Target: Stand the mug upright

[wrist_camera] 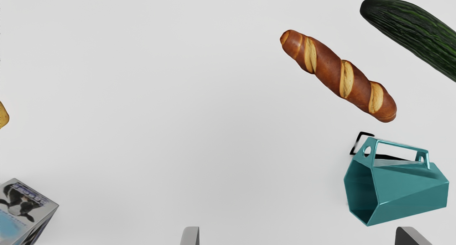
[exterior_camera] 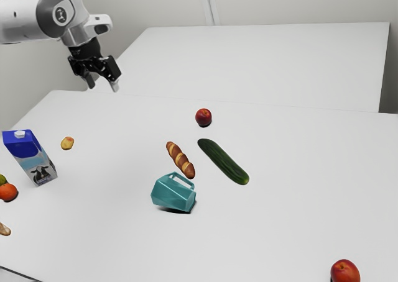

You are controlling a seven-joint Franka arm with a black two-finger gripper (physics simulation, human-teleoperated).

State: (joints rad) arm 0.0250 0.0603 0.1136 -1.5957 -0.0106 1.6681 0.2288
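Jaws wide apart and holding nothing, the gripper [exterior_camera: 103, 86] hangs well apart from the teal mug [exterior_camera: 172, 195], which lies on its side near the bread [wrist_camera: 338, 75], handle [wrist_camera: 402, 144] up, mouth [wrist_camera: 361, 191] toward the milk carton [exterior_camera: 31, 159], its flat facets [wrist_camera: 411, 201] probably keeping it from rolling.

Teal mug [exterior_camera: 173, 193] on its side.

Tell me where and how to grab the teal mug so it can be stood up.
I'd take the long bar of its handle from above, one finger on each side. The mug lies on its side, the handle angled up toward the bread, and the open gap between bar and body should let a finger through.
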